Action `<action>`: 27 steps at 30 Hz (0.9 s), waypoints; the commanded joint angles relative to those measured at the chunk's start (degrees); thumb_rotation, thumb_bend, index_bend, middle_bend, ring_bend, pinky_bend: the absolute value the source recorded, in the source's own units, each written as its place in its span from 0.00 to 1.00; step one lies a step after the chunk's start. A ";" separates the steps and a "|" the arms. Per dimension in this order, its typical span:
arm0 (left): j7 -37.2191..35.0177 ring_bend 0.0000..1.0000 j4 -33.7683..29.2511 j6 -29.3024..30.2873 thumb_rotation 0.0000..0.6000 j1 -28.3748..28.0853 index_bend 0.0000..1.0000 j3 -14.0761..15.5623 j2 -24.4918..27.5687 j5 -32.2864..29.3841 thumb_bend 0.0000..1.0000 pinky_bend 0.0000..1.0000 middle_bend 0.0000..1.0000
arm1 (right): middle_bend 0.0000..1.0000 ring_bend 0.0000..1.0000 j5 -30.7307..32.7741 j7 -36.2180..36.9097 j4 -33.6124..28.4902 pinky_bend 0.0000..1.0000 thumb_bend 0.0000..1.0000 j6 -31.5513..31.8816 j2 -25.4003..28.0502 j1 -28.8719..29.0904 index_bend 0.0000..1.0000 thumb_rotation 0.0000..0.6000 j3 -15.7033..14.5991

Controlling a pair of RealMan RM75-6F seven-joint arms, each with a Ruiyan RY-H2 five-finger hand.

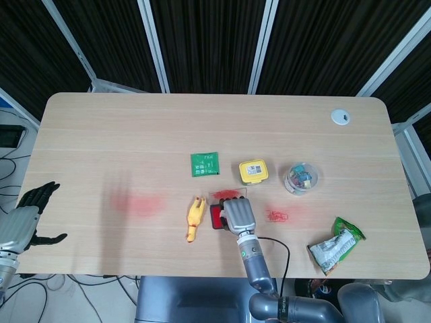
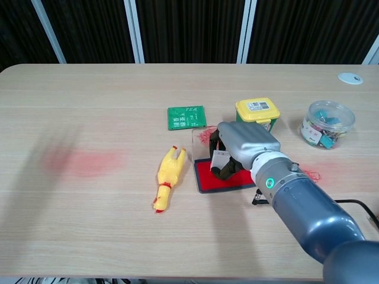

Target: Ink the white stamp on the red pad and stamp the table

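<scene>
The white stamp (image 1: pixel 227 202) is almost wholly hidden in the head view: only a pale edge shows under the right hand (image 1: pixel 236 216), whose fingers curl around it above the red pad (image 1: pixel 215 217), a dark-rimmed tray just right of the yellow rubber chicken (image 1: pixel 194 218). Up from the pad lie a green packet (image 1: pixel 204 164) and a yellow box (image 1: pixel 253 171), with a clear tub of clips (image 1: pixel 300 177) further right and a green snack bag (image 1: pixel 337 245) near the table's right front corner. Red smears mark the table (image 1: pixel 135 134) to the left of the chicken and to the right of the hand. The left hand (image 1: pixel 25 219) hangs off the table's left edge, fingers spread, holding nothing. In the chest view the right hand (image 2: pixel 243 145) grips the white stamp (image 2: pixel 219 157) from the right side, the stamp's lower end down on or just over the red pad (image 2: pixel 207 174); I cannot tell whether it touches. The yellow rubber chicken (image 2: pixel 166 177) lies just left of the pad, the green packet (image 2: pixel 186 117) and yellow box (image 2: pixel 257 112) behind it, the tub of clips (image 2: pixel 327 123) at the right.
</scene>
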 commanded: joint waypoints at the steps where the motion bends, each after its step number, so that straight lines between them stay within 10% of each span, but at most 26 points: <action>1: 0.01 0.00 -0.02 -0.02 1.00 -0.01 0.00 -0.01 -0.01 -0.02 0.00 0.00 0.00 | 0.67 0.51 0.13 -0.04 0.24 0.47 0.53 -0.17 -0.11 -0.09 0.76 1.00 -0.15; 27: 0.65 0.00 -0.11 0.40 1.00 0.18 0.00 0.11 -0.19 0.09 0.00 0.00 0.00 | 0.67 0.51 -2.74 0.22 -5.85 0.47 0.53 2.87 4.22 -1.88 0.76 1.00 0.01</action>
